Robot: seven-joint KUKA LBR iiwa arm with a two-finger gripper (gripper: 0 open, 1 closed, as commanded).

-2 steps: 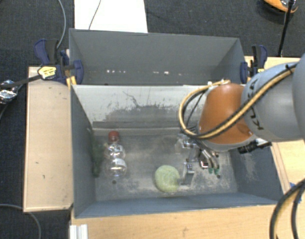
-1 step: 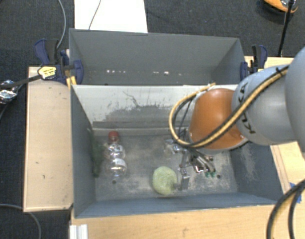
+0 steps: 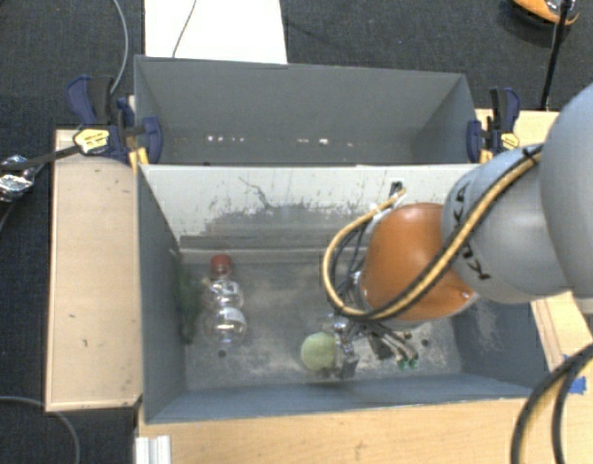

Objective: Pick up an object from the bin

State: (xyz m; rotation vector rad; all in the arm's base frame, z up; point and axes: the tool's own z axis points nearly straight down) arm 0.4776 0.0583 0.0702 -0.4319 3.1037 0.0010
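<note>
Gripper (image 3: 349, 353) just beside a small, round, pale-green ball (image 3: 317, 353)

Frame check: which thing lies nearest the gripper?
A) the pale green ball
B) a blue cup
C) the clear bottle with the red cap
A: the green ball sits right beside the gripper, while the bottle lies well apart, toward the view's left.
</note>
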